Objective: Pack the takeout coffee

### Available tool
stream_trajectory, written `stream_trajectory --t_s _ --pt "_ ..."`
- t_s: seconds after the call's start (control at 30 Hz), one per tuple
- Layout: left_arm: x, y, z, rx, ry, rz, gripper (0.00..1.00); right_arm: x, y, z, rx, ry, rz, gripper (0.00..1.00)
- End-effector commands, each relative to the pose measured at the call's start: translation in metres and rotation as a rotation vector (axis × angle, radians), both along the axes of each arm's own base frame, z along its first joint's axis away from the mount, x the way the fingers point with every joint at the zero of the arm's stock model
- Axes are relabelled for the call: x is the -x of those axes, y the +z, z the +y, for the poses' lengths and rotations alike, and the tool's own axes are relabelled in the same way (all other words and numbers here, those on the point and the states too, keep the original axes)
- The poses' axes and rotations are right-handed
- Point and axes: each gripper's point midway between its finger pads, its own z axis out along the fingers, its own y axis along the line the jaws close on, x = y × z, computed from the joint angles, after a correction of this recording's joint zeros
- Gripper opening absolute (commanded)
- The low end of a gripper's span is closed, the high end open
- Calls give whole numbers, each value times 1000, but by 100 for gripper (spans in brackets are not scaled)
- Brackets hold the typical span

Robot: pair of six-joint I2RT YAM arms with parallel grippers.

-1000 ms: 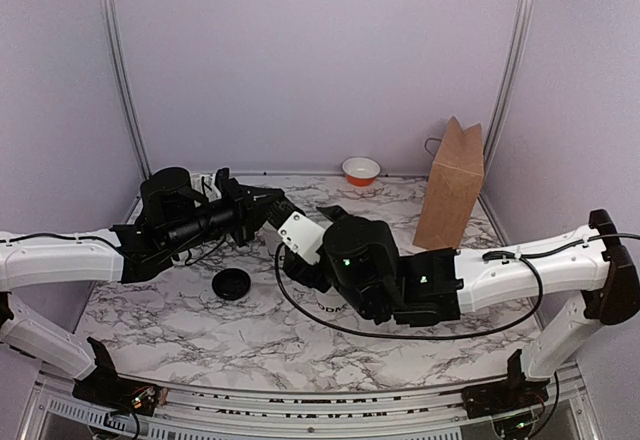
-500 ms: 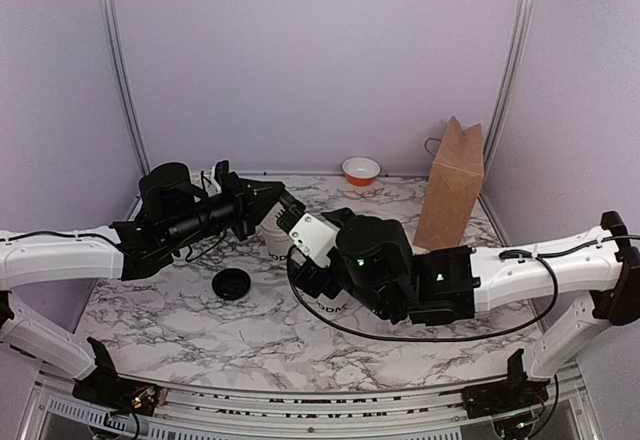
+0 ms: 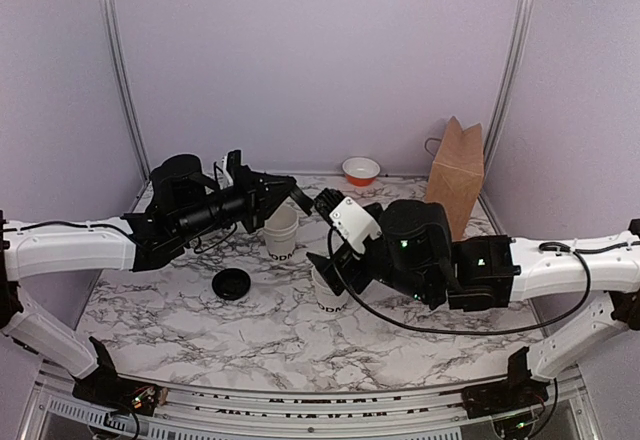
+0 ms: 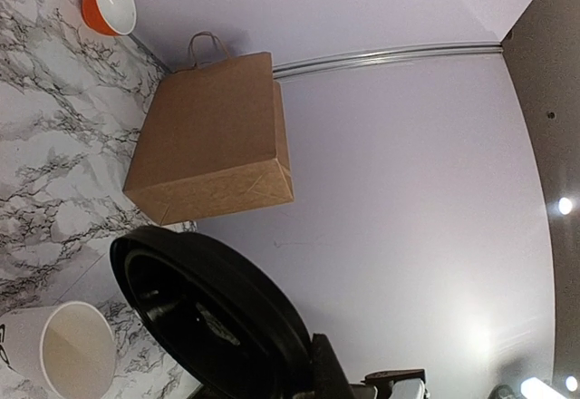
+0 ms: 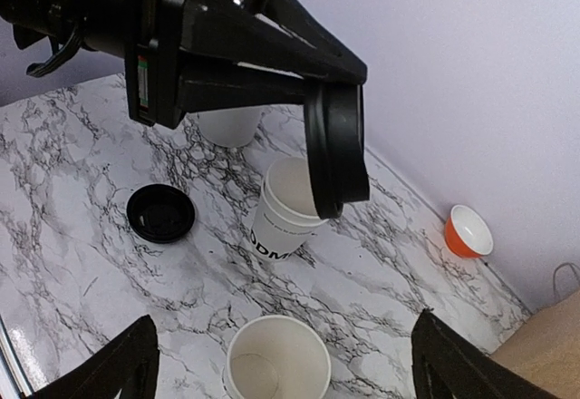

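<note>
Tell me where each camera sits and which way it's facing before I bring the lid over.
Top external: fixed above and behind the bases, facing the back wall over the table; left arm and right arm both show.
Left wrist: rolled sideways, looking past the held black lid to the paper bag; one own finger at the bottom.
Right wrist: looking down at the white cups; own open fingers in the bottom corners.
Shared: both wrist views show that lid and the orange bowl.

- I'm looking into a robot lab test booth: plain lilac walls are closing in the marble-patterned table.
- Aluminium rails are running up the back corners.
</note>
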Motion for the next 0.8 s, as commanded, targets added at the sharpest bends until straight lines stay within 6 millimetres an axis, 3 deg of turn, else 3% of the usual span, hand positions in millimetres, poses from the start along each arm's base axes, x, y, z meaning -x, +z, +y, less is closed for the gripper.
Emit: stream_trajectory --t_s 0.0,0.4,0.6,0.77 --pt "3 20 -14 7 -73 -102 0 -1 16 -16 -123 21 96 94" --pt "16 18 -40 31 -204 -180 0 -32 44 -73 -382 16 283 97" --pt "24 10 -53 42 -270 -202 0 -52 26 -90 -439 10 436 97" --pt "28 6 -58 48 -294 -214 0 -56 17 -96 -448 4 483 96"
